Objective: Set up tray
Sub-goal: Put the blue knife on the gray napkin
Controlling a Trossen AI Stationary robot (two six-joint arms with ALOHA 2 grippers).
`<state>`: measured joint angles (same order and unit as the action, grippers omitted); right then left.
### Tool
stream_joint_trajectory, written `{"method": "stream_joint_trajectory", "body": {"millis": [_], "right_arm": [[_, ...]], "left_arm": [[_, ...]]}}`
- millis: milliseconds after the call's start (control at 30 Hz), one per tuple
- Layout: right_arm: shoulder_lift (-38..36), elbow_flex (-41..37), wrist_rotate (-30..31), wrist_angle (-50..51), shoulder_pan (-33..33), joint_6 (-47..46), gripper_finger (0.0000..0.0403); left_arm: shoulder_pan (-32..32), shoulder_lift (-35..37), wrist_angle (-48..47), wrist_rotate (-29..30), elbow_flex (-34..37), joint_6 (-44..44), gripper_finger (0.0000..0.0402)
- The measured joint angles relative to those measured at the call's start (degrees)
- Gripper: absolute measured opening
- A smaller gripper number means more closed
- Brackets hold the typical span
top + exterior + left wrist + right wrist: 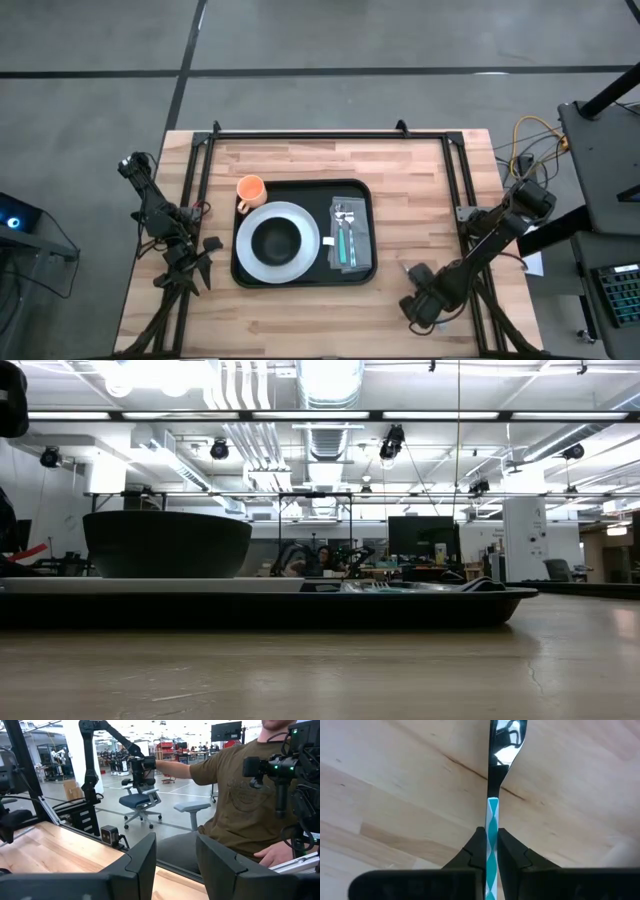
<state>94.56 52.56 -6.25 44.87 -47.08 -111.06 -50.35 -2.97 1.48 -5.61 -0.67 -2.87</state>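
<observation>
We note R gripper point(491, 847) clamped on a teal-handled utensil point(492, 795) at the desk's front-right, tray point(355, 190) inboard to its left, nearer than L gripper point(172, 865), which waits part-open.

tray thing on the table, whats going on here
A meal tray is being set. The large black rectangular tray already holds a white round plate with a black bowl, an orange cup and cutlery on a napkin. The right gripper is shut on a teal-handled metal knife over the bare wood beside the tray. The left gripper waits open at the table's left.
</observation>
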Motion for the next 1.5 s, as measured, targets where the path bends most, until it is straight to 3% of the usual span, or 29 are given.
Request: {"method": "stream_joint_trajectory", "body": {"millis": [300, 633, 833, 1500], "right_arm": [[-0.9, 0.0, 1.5, 0.2, 0.9, -8.5, 0.0013], [-3.1, 0.7, 3.5, 1.1, 6.9, -10.0, 0.0013], [-3.5, 5.0, 5.9, 6.4, 13.5, -5.8, 0.0013], [-3.5, 10.6, 6.3, 6.8, 37.8, 11.4, 0.0013]], "left_arm": [[0.0, 0.0, 0.0, 0.0, 0.0, 0.0, 0.0120], [0.0, 0.0, 0.0, 0.0, 0.0, 0.0, 0.0121], [0.0, 0.0, 0.0, 0.0, 0.0, 0.0, 0.0121], [0.0, 0.0, 0.0, 0.0, 0.0, 0.0, 0.0120]]}}
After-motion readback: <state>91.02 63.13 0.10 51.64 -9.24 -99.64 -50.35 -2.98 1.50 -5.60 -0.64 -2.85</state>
